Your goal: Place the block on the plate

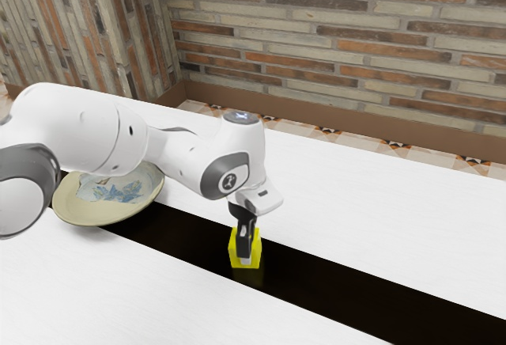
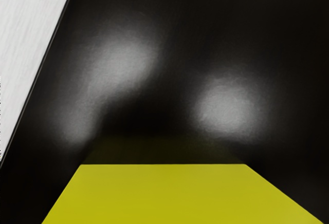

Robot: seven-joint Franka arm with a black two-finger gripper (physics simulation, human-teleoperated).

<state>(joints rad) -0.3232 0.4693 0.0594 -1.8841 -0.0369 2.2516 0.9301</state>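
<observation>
On the strip point(image 1: 340, 293), inside both edges, I can't tell if the gripper point(image 1: 246, 259) grips the block point(image 1: 257, 252).

Back wall: thin bricks point(image 1: 340, 13) in beige, grey, brown and orange, laid in level rows.
Side wall: similar bricks point(image 1: 83, 24) on the exterior view's left, their rows running steeply, meeting the back wall at a corner.
Baseboard: plain brown band point(image 1: 340, 127) along the wall's foot.
Floor: pale beige tiles point(image 1: 294, 129) with dark and orange patterned pieces.
Table: white top point(image 1: 379, 210), faintly grained.
Strip: glossy black band point(image 1: 340, 283) crossing the tabletop.
Light: soft pale reflections point(image 2: 226, 106) on the black band.
</observation>
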